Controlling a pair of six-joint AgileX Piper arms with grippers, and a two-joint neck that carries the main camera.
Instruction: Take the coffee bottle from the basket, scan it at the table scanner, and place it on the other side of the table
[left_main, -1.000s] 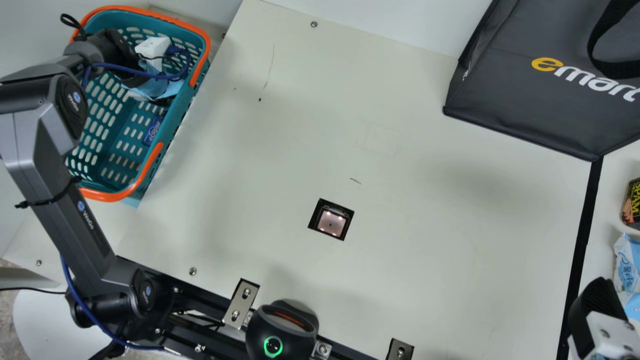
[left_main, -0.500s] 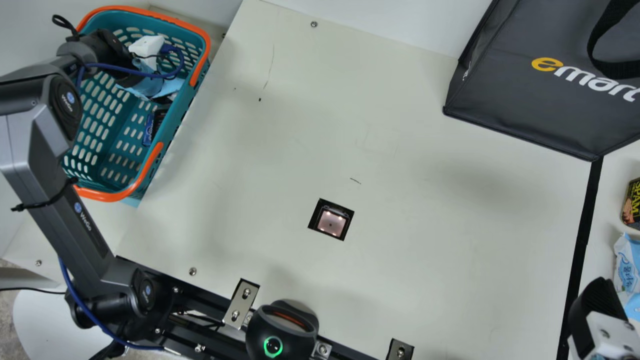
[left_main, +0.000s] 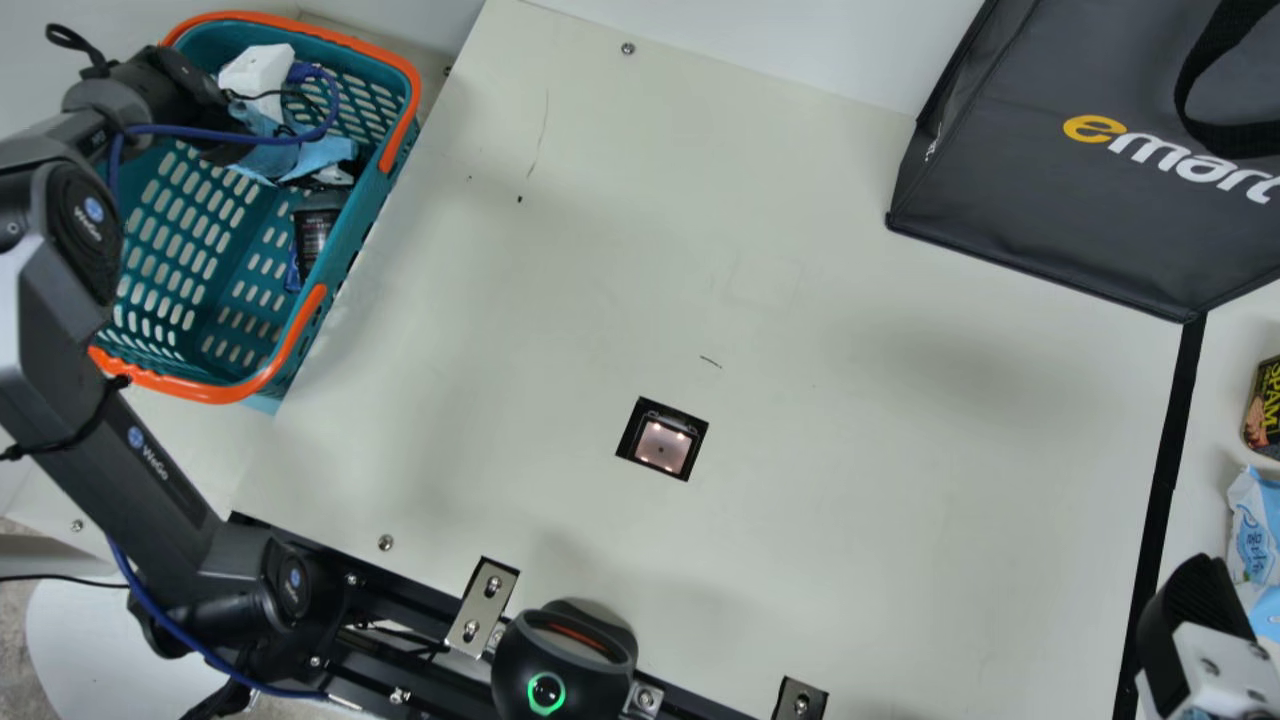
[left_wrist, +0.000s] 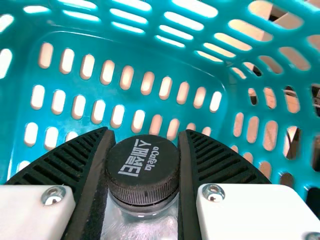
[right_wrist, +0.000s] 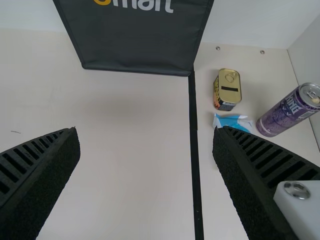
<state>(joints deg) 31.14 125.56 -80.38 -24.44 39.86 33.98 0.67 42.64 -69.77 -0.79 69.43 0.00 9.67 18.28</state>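
Left hand (left_wrist: 144, 136) closed on coffee bottle (left_wrist: 143, 167) near cap, at basket (left_main: 300, 29); presumably keeps label bare for scanner (left_main: 662, 445). Right hand (right_wrist: 146, 130) open.

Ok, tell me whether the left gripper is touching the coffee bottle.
Touching. The left wrist view shows the left gripper closed on the coffee bottle, a finger against each side of its black cap.

The left arm (left_main: 150, 455) was bent, the left gripper (left_main: 195, 92) narrowly parted, the right gripper (left_main: 1195, 605) spread wide.
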